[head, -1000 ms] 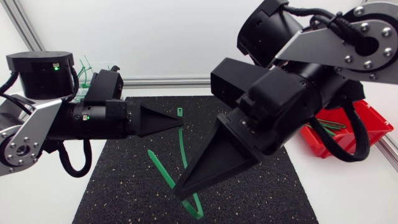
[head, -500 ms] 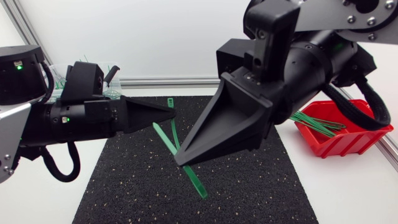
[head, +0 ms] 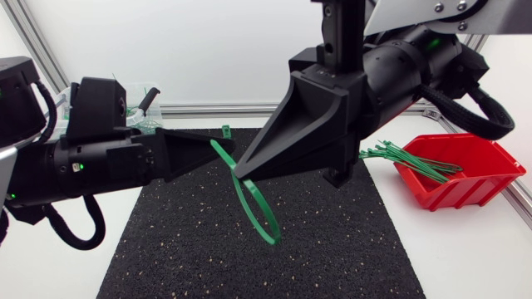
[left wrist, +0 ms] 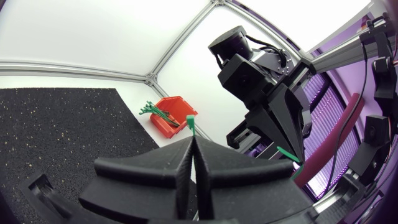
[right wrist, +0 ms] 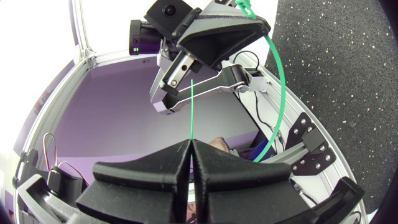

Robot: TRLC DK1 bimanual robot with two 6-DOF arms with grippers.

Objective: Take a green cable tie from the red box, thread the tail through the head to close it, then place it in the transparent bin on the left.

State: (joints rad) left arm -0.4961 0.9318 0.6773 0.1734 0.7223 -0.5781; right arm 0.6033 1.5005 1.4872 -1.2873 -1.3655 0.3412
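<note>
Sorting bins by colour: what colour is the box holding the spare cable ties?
The box is red, clearest in the head view.

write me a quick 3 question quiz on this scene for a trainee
1. True or false: the red box is empty.
2. The green cable tie is gripped by: A the left gripper only; B the right gripper only; C both.
3. Fill in: the tie's loop hangs over the black ____.
Key: 1 false, spare ties lie in it. 2 C. 3 mat.
</note>
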